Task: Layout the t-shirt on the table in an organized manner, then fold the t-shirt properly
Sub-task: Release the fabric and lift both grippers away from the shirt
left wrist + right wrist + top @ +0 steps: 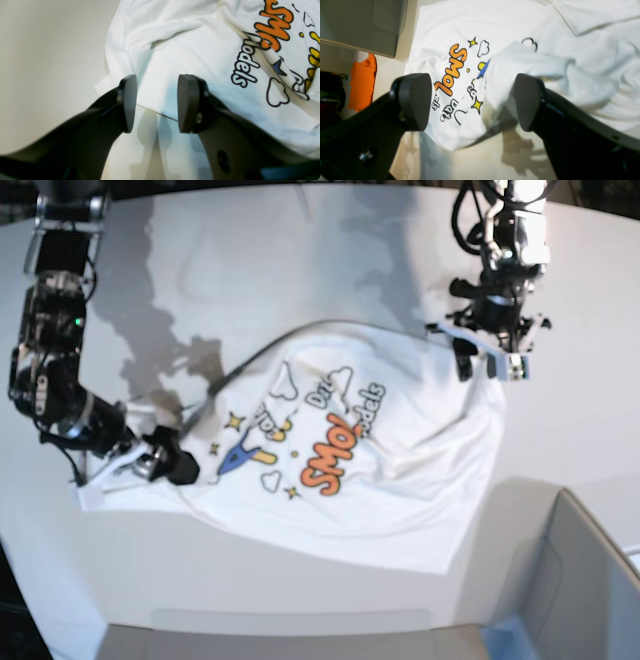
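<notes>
White t-shirt (400,480), printed side up with orange "SMOL" lettering, clouds and stars: lies rumpled and partly spread across the white table (300,250), one sleeve bunched over the print in the right wrist view. Left gripper (157,103): fingers released, parted over the shirt's edge, holding nothing. Right gripper (472,102): fingers released, spread wide above the fabric, nothing between them.
</notes>
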Robot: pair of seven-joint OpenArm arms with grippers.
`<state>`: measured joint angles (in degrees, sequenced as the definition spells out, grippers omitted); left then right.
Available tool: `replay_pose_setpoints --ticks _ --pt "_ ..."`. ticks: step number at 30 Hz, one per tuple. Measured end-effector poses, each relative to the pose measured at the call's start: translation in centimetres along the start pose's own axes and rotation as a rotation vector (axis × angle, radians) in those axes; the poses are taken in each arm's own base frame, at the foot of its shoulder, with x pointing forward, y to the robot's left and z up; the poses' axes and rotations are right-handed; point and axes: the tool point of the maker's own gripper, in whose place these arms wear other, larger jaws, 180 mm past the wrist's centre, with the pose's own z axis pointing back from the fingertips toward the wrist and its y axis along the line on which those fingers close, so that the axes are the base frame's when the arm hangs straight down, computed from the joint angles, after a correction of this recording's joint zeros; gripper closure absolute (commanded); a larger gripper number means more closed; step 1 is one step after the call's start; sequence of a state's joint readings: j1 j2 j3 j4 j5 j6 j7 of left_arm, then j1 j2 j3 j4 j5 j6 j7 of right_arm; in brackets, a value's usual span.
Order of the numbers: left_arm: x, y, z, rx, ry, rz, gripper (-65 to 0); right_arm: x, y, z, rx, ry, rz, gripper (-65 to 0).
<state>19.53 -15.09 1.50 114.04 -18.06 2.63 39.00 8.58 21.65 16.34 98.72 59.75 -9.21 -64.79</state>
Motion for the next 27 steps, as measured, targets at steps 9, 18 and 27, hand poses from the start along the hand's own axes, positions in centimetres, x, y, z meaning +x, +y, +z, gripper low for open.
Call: replay_pose_setpoints --ticks 9,18,27 --pt "-1.3 -4.8 0.7 -0.157 0.036 -0.099 -25.2 -5.7 -1.0 3.7 -0.082 0.060 0.051 -45.1" --pt "-1.8 -9.1 1.0 -0.296 0.044 -0.220 -25.2 -9.1 -2.7 5.2 -0.222 0.166 0.123 -45.1" --pt "-5.6 -11.6 2.9 -0.463 0.124 -0.465 -20.7 -12.7 -5.1 7.0 -0.292 0.239 0.061 -45.1"
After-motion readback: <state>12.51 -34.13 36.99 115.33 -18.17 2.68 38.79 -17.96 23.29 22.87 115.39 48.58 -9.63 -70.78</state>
